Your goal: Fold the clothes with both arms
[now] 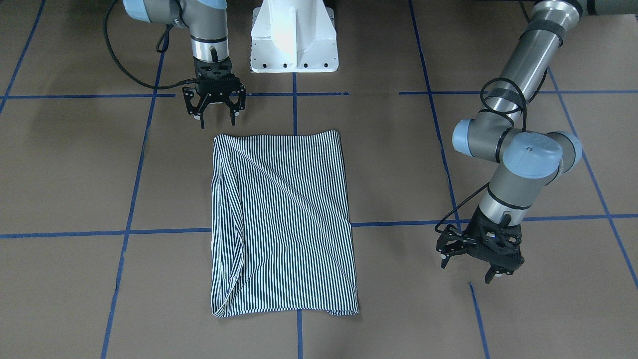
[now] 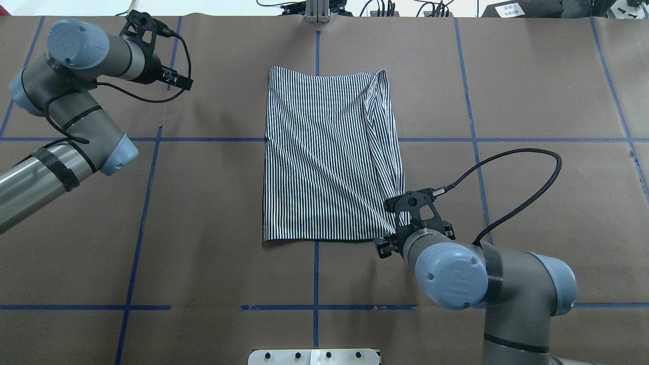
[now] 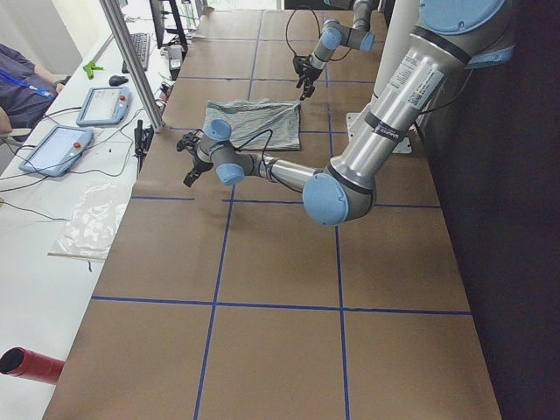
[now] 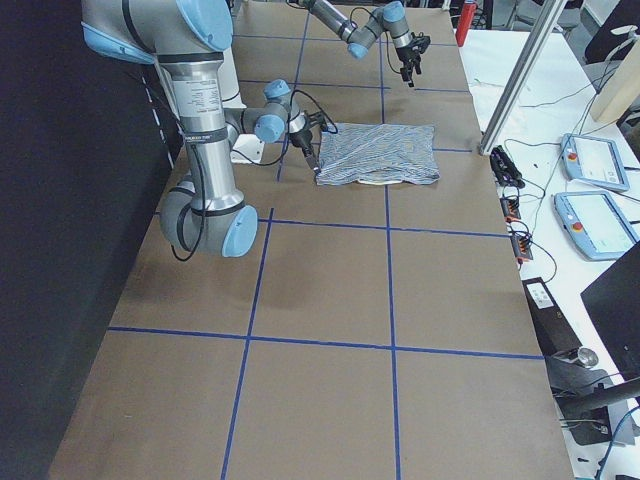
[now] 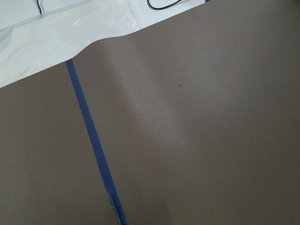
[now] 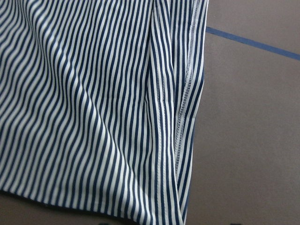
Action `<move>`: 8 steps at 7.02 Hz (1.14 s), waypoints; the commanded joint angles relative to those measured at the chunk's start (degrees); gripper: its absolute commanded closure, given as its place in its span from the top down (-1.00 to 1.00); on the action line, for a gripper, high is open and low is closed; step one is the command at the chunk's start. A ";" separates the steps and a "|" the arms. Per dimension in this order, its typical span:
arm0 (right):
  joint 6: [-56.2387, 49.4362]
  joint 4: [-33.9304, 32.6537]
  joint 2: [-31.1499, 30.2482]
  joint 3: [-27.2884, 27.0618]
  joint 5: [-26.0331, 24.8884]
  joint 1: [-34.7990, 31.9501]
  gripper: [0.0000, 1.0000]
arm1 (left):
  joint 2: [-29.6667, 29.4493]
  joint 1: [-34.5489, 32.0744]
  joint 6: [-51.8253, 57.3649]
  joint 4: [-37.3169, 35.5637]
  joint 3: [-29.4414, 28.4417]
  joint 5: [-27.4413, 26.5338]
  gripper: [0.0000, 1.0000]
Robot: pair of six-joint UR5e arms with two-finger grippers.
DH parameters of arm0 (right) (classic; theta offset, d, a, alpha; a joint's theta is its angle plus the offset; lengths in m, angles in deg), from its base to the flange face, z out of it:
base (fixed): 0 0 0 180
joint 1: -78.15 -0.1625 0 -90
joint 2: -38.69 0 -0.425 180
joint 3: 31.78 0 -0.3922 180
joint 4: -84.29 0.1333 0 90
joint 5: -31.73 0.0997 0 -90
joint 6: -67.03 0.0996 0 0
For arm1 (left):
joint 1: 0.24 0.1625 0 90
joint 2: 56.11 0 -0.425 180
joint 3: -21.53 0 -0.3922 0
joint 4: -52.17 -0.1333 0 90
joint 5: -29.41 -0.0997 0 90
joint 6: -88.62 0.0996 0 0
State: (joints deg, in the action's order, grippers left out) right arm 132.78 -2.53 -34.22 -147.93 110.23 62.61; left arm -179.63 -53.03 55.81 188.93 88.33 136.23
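The striped shirt [image 1: 284,219] lies folded into a flat rectangle in the middle of the table, and its collar is hidden. It also shows in the overhead view [image 2: 329,157] and fills the right wrist view [image 6: 93,108] with a seamed edge. My right gripper [image 1: 218,121] is open and empty. It hangs just above the shirt's corner nearest the robot, and in the overhead view [image 2: 410,218] my wrist partly covers it. My left gripper [image 1: 467,271] is open and empty, far out to the side of the shirt, near the table's far edge [image 2: 162,50].
The white pedestal base [image 1: 294,37] stands at the robot's side of the table. Blue tape lines [image 5: 91,140] cross the brown paper. Beyond the far edge are an aluminium post [image 3: 131,61], operator tablets [image 3: 57,149] and a plastic sheet [image 5: 61,28].
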 commanded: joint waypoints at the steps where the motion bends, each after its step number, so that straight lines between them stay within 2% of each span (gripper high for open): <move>1: 6.36 12.76 -2.84 -0.57 7.70 -4.75 1.00 | 3.52 0.14 -7.90 -0.61 7.85 6.43 1.00; 2: 12.49 16.13 -3.72 -0.75 9.03 -5.89 1.00 | 6.15 2.14 -14.58 -0.70 14.17 7.08 1.00; 4: 20.35 32.85 -10.63 -0.49 8.95 -6.95 1.00 | 11.35 10.21 -33.26 -0.70 26.40 5.78 1.00; 5: 22.64 34.34 -12.50 -0.49 8.95 -8.27 1.00 | 12.32 16.17 -41.98 -0.96 29.93 -0.76 0.99; 7: 24.60 34.00 -12.61 -0.22 8.95 -10.12 1.00 | 12.24 25.77 -59.31 -1.14 30.58 -12.11 0.08; 8: 24.60 34.00 -12.61 -0.13 8.95 -10.39 1.00 | 11.98 27.29 -60.16 -3.93 30.84 -13.64 0.06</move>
State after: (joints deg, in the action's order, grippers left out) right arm 157.04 31.36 -46.70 -148.19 119.16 52.82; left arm -167.49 -28.97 0.06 187.17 118.72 126.24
